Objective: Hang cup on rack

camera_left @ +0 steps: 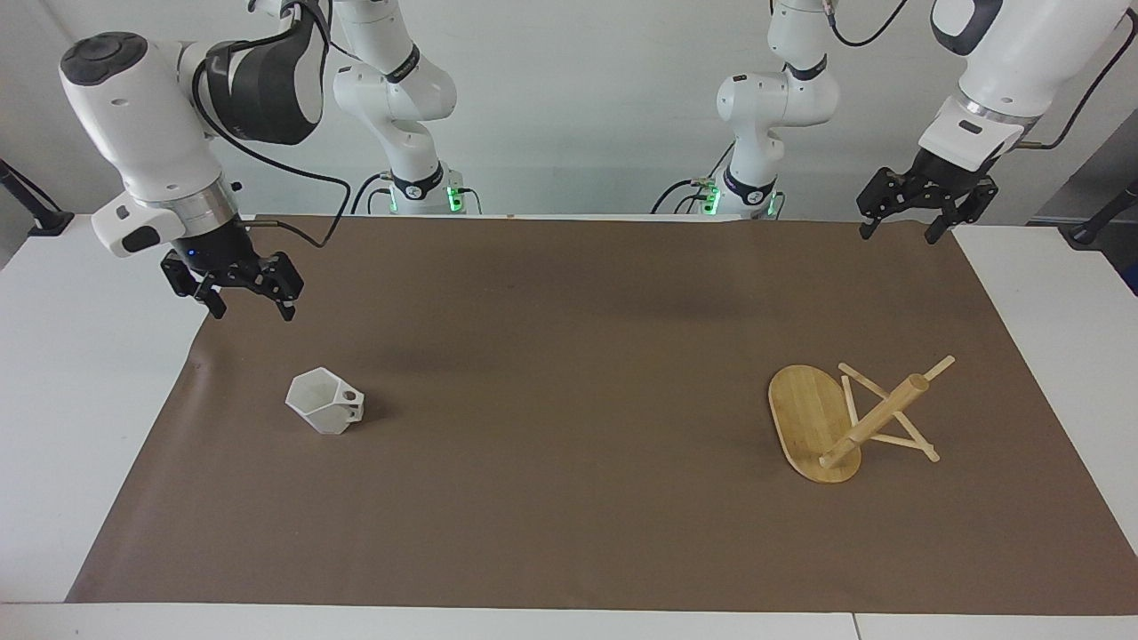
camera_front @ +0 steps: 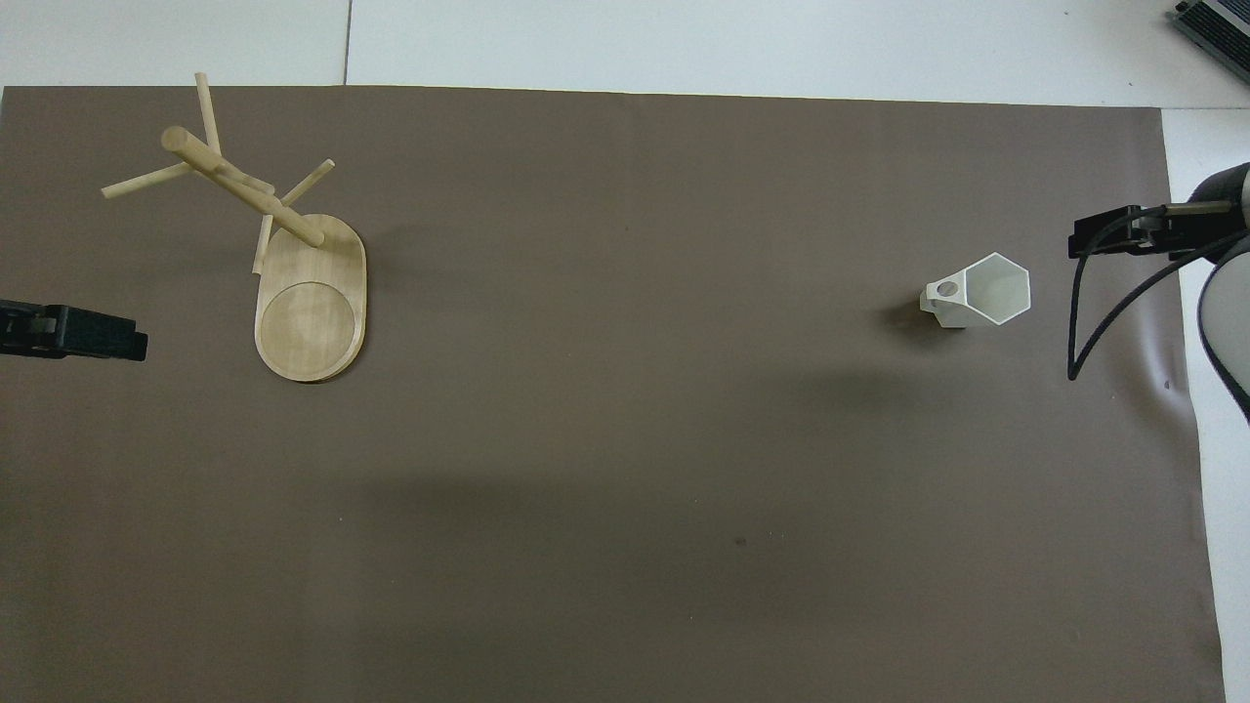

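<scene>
The white faceted cup (camera_left: 325, 402) stands upright on the brown mat toward the right arm's end, its handle facing the table's middle; it also shows in the overhead view (camera_front: 981, 291). The bamboo rack (camera_left: 827, 418) stands on its oval base toward the left arm's end, with thin pegs off its post; it also shows in the overhead view (camera_front: 293, 264). My right gripper (camera_left: 252, 311) is open and empty in the air over the mat's edge beside the cup, apart from it (camera_front: 1084, 239). My left gripper (camera_left: 897, 236) is open and empty, waiting over the mat's side edge.
The brown mat (camera_left: 569, 498) covers most of the white table (camera_left: 71, 400). A black cable (camera_front: 1104, 312) hangs from the right wrist over the mat's edge.
</scene>
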Robot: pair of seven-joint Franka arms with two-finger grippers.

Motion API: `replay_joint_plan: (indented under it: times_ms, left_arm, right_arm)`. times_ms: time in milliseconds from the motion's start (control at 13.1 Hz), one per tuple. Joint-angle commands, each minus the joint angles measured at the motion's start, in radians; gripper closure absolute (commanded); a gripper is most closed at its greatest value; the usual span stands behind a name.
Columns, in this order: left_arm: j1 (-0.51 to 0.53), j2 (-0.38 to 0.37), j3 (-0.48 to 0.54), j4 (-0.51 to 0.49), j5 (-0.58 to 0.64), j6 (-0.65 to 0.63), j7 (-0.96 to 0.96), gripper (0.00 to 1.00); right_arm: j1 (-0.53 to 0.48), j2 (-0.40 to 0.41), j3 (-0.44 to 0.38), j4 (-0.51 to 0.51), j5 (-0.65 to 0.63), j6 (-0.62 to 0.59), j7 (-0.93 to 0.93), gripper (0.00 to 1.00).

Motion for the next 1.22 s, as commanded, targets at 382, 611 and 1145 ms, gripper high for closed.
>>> replay_joint_plan:
  times_ms: [382,611,1145]
  left_arm:
    - [0.000,-0.025,0.004,-0.029,-0.010,0.008,-0.002,0.00]
    - [0.000,-0.025,0.004,-0.029,-0.010,0.008,-0.004,0.00]
    - [0.000,-0.025,0.004,-0.029,-0.010,0.008,-0.004,0.00]
  right_arm:
    - [-0.007,0.030,-0.005,-0.138,0.009,0.154,0.005,0.00]
    - [-0.007,0.034,-0.005,-0.192,0.003,0.213,0.002,0.00]
    - [-0.013,0.066,-0.027,-0.277,0.004,0.352,0.005,0.00]
